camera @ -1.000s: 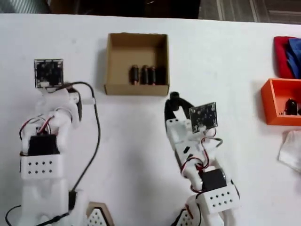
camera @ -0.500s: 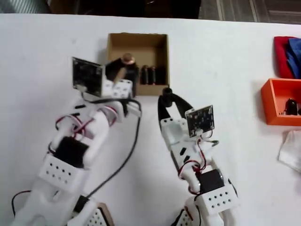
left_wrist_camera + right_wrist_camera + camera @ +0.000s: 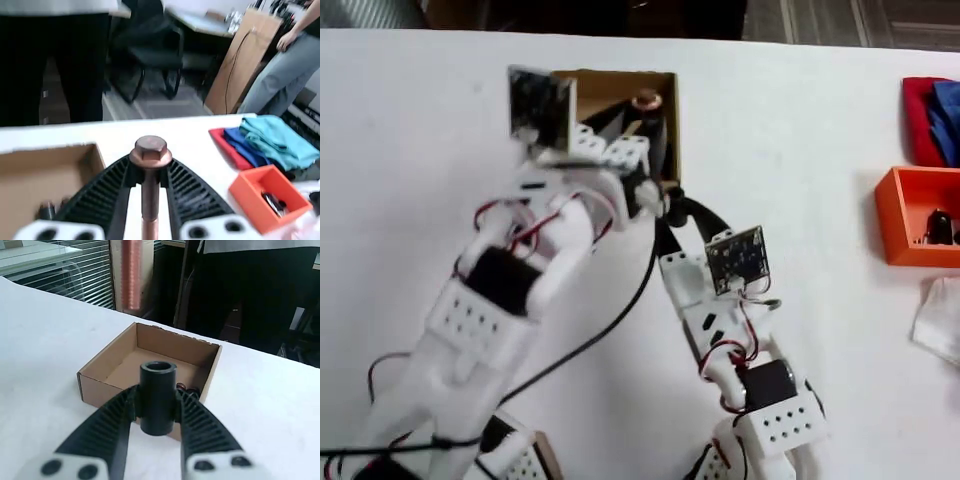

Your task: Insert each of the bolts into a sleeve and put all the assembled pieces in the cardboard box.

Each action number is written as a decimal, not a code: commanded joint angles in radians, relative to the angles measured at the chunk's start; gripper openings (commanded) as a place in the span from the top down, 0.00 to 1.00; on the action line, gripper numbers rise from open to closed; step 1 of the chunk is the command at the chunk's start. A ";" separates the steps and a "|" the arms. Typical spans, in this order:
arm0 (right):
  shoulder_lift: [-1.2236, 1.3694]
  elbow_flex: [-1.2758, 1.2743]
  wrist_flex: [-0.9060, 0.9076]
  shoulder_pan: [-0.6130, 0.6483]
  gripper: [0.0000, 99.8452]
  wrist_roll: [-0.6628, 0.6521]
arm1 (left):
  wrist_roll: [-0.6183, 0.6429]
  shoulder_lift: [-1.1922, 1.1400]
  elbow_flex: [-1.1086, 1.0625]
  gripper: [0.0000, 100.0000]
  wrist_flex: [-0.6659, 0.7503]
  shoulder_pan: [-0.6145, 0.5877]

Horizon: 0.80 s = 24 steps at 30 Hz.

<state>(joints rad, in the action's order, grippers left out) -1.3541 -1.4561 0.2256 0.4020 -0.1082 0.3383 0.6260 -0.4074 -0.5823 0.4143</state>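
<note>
Bolt (image 3: 150,195), copper-coloured, is hanging upright with its hex head uppermost. The left jaws are clamping the shank just under the head, so the threaded end is pointing down, free for entry. Sleeve (image 3: 157,397), a short black tube, is standing upright in the right jaws, which are pinching its wall at mid-height. Its bore is facing upward, apparently to take the bolt from above.

In the right wrist view the thread is showing above the sleeve and off to one side, so the two axes are judged not yet to be lining up. The sleeve is sitting just outside the front wall of the cardboard box (image 3: 100,385), while in the high view the bolt head is hovering over the box interior near its right wall.

The box is lying open-topped and is holding a few dark pieces (image 3: 47,211) against one wall, probably finished assemblies. The left arm is crossing the front rim and the right arm is crowding in beside it at the front right corner. Room between the two is therefore looking tight, and the box wall is the edge to mind during alignment.

Open bench (image 3: 800,120) is lying between the box and the orange bin (image 3: 900,215). The folded cloths (image 3: 260,137) are resting near the bin, well apart from the work.
</note>
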 commanded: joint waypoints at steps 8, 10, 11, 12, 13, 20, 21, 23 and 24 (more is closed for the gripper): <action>-0.033 0.014 -0.030 0.007 0.98 -0.011 | 0.032 -0.106 0.177 0.97 -0.109 0.064; -0.033 0.014 -0.030 0.007 0.98 -0.011 | 0.035 -0.106 0.173 0.97 -0.127 0.072; -0.033 0.015 -0.030 0.007 0.98 -0.011 | 0.037 -0.107 0.170 0.97 -0.132 0.072; -0.033 0.015 -0.035 0.007 0.98 -0.011 | 0.037 -0.110 0.170 0.97 -0.135 0.072; -0.033 0.015 -0.050 0.007 0.98 -0.011 | 0.037 -0.112 0.168 0.97 -0.135 0.072; -0.033 0.015 -0.071 0.007 0.98 -0.009 | 0.037 -0.112 0.168 0.97 -0.130 0.064; -0.033 0.015 -0.071 0.007 0.98 0.002 | 0.037 -0.112 0.170 0.97 -0.127 0.064; -0.033 0.015 -0.070 0.007 0.98 0.054 | 0.034 -0.112 0.177 0.97 -0.126 0.063; -0.033 0.015 -0.068 0.007 0.98 0.068 | 0.035 -0.112 0.177 0.97 -0.126 0.063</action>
<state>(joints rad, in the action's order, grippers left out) -1.3541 -1.4576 0.1872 0.4020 -0.0821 0.3675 0.5079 -0.2862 -0.7158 0.4726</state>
